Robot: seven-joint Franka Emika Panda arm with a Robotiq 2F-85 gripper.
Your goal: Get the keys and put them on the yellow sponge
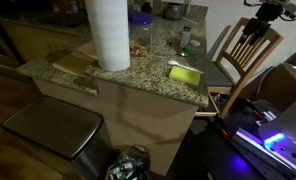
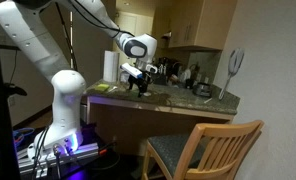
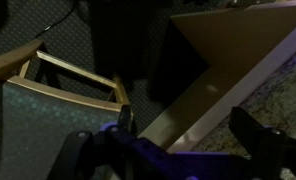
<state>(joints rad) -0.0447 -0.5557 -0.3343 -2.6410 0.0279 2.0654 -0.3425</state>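
The yellow sponge (image 1: pixel 186 75) lies flat on the granite counter (image 1: pixel 138 72) near its right end. My gripper (image 1: pixel 255 27) hangs in the air near the counter's edge, well away from the sponge. In an exterior view the gripper (image 2: pixel 140 79) is over the counter's end. In the wrist view the gripper (image 3: pixel 186 132) is open and empty, looking down at the counter's edge (image 3: pixel 250 82) and the chair (image 3: pixel 58 85). I cannot make out the keys; a clear tub of brown snacks stands beside the paper roll.
A tall white paper roll (image 1: pixel 109 33) stands beside a tan wooden board (image 1: pixel 76 63). Bottles and bowls crowd the counter's back (image 1: pixel 173 12). A metal bin (image 1: pixel 50 130) stands below the counter. A chair (image 2: pixel 203 152) stands in front of the counter.
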